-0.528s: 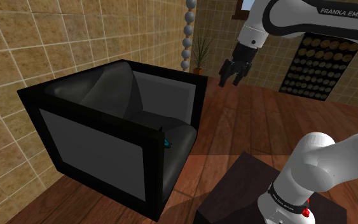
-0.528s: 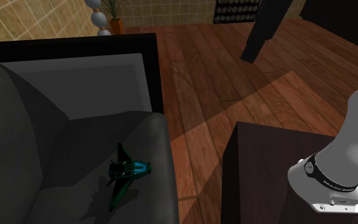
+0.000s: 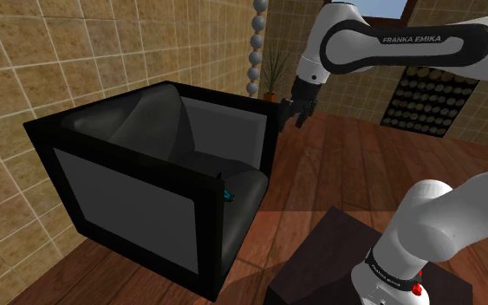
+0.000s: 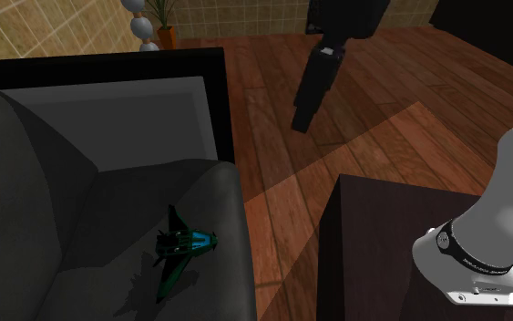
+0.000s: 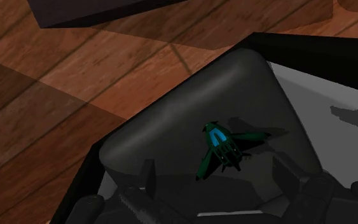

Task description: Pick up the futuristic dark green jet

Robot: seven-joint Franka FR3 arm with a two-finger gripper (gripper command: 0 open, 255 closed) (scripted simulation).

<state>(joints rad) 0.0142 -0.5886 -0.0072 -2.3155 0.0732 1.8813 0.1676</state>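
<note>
A small dark green jet (image 4: 181, 246) with a teal canopy lies on the seat cushion of a black armchair (image 3: 146, 186), close to the cushion's front edge. The jet (image 3: 227, 195) is partly hidden behind the near armrest in the shoulder view. My gripper (image 3: 292, 115) hangs in the air above the far armrest's outer corner, well above the jet and apart from it. It appears as a black shape (image 4: 311, 96) over the wood floor in the second exterior view. Along the hand, the jet (image 5: 220, 149) sits ahead between my open fingers (image 5: 147, 179), which hold nothing.
My dark box stand (image 4: 382, 237) is beside the armchair across a strip of wood floor (image 4: 282, 173). A potted plant (image 3: 274, 76) and a hanging string of grey balls (image 3: 256, 52) stand behind the chair. A dark dotted panel (image 3: 428, 91) leans on the back wall.
The arm has swung towards the shoulder view's left and lowered, bringing the gripper from over the floor to the armchair's far armrest. The jet has not moved.
</note>
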